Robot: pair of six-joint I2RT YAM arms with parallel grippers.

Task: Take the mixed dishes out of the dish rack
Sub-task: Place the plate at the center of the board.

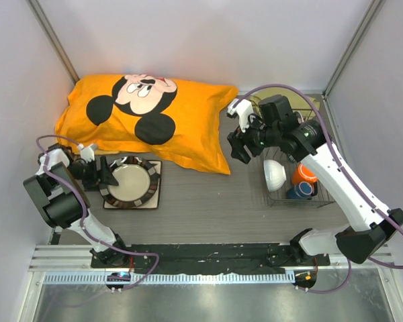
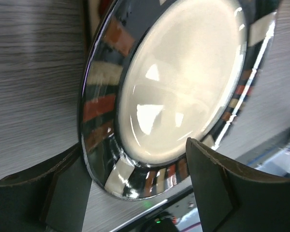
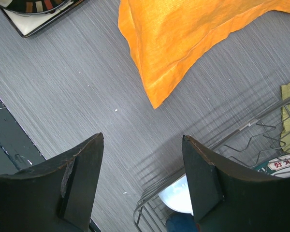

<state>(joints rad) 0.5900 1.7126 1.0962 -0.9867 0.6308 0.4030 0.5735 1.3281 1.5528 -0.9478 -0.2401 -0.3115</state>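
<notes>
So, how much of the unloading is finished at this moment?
Roughly half. The patterned plate already lies on the square plate on the table. Nothing is gripped: the left pincer is open at that plate's rim, and the right pincer hangs open beside the dish rack. The white bowl, orange mug and blue cup are left inside.

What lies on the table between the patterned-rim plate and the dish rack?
In the top view, only bare table lies between the plate and the dish rack; the corner of the orange pillow ends just behind that stretch.
</notes>
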